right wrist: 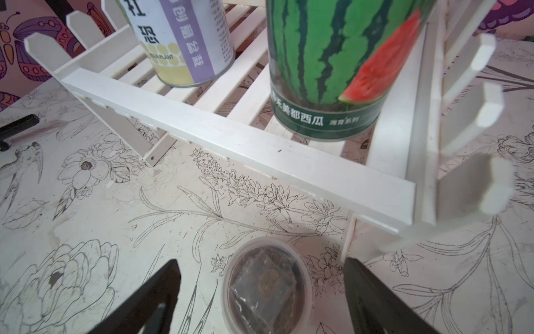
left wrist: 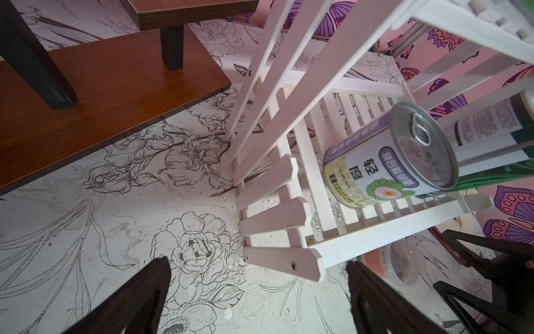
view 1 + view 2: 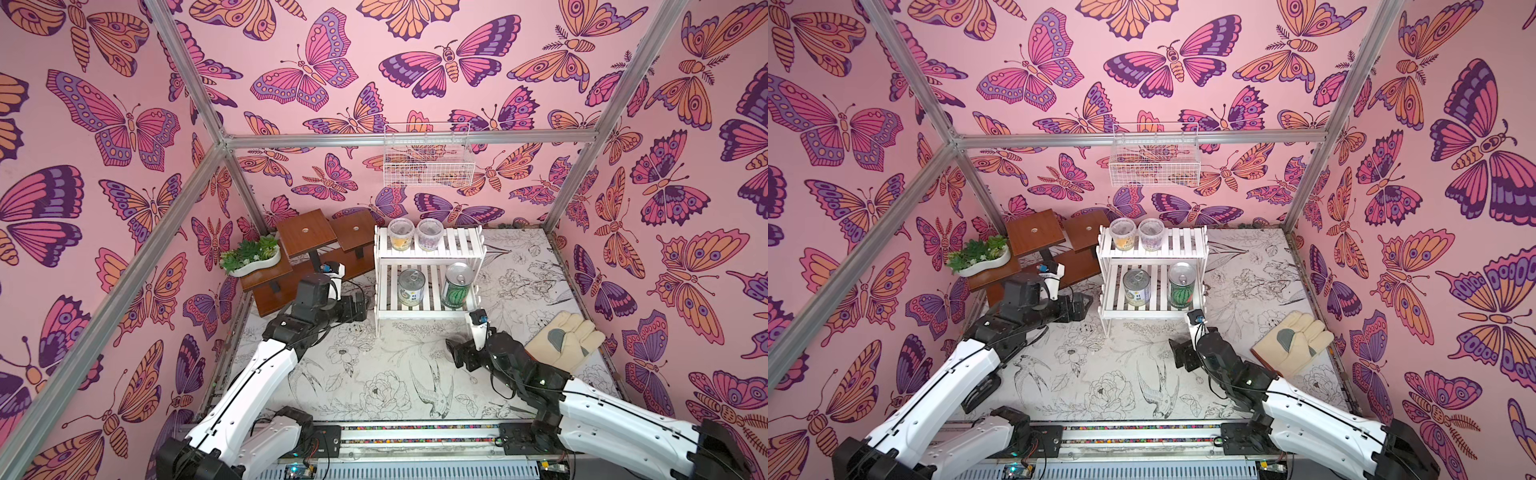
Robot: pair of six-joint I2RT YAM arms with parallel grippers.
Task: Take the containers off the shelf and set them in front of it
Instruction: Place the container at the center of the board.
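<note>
The white shelf carries a yellow tub and a purple tub on its top tier. On the lower tier stand a pale-labelled can and a green-striped can. An orange tub stands on the table just in front of the shelf's front rail. My right gripper is above this tub, open. Beside the shelf's left leg, my left gripper is open and holds nothing. The orange tub is hidden in both top views.
A brown stepped stand with a white planter sits left of the shelf, close behind my left arm. A wire basket hangs on the back wall. A pale work glove lies at the table's right side.
</note>
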